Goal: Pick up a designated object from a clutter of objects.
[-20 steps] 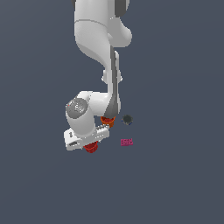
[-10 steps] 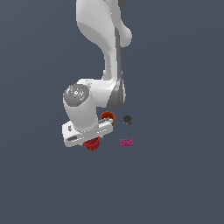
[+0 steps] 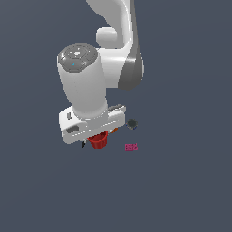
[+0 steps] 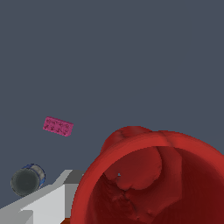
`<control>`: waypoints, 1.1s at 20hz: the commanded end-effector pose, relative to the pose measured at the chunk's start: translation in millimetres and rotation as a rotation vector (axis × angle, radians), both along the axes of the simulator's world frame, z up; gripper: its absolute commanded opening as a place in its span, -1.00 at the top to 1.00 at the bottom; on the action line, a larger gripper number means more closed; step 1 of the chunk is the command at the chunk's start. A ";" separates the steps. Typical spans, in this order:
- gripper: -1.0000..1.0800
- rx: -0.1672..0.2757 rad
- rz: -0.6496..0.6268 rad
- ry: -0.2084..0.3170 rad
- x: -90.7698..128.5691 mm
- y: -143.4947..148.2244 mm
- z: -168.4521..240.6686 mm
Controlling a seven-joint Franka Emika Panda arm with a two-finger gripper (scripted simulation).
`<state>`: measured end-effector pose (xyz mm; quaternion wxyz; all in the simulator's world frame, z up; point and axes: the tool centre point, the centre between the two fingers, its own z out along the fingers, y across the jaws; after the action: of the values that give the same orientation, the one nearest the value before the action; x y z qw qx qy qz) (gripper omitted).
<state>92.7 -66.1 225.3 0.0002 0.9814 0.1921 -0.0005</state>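
Jaws sit hidden under the white hand of the arm, so how far apart they stand cannot be told; the red cup [image 3: 98, 141] hangs directly beneath the hand and appears to be gripped and raised, though the contact itself is out of sight. In the wrist view the red cup [image 4: 151, 179] fills the near corner, its rimmed mouth turned toward the camera and its hollow inside showing. A white part of the hand lies just beside it.

On the exterior view's right of the cup, the pink flat brick [image 3: 131, 147] lies on the dark grey worktop [image 3: 181, 181], and the dark-topped round can [image 3: 132, 123] lies a little farther back. Both also show in the wrist view, the brick [image 4: 57, 126] and the can [image 4: 27, 180], well apart from the cup. A sliver of orange peeps out by the hand's edge, likely the orange cup [image 3: 115, 131]. The black clamp is not clearly visible.

The cup is probably light, thin-walled plastic, stiff but smooth and so liable to slip. Its taper suggests gripping across the wall just under the rim.
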 end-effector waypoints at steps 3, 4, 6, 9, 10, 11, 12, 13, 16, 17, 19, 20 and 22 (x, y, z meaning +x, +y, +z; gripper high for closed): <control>1.00 0.000 0.000 -0.001 6.6 12.3 51.2; 1.00 0.000 0.000 -0.001 8.2 15.0 61.8; 1.00 0.000 0.000 -0.001 11.3 20.1 82.9; 1.00 0.000 0.000 -0.001 16.1 27.7 113.4; 1.00 0.000 0.000 -0.001 17.7 30.1 123.1; 1.00 0.000 0.000 -0.001 19.2 32.4 132.4; 1.00 0.000 0.000 -0.001 20.8 34.5 141.1; 1.00 0.000 0.000 -0.001 22.3 36.5 149.4; 1.00 0.000 0.000 -0.001 26.5 42.1 171.8; 1.00 0.000 0.000 -0.001 27.7 43.7 178.2; 1.00 0.000 0.000 -0.001 30.0 46.4 189.4; 1.00 0.000 0.000 -0.001 31.0 47.6 194.1; 1.00 0.000 0.000 -0.001 32.8 49.6 202.4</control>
<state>124.2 -18.1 420.0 0.0000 0.9813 0.1923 -0.0004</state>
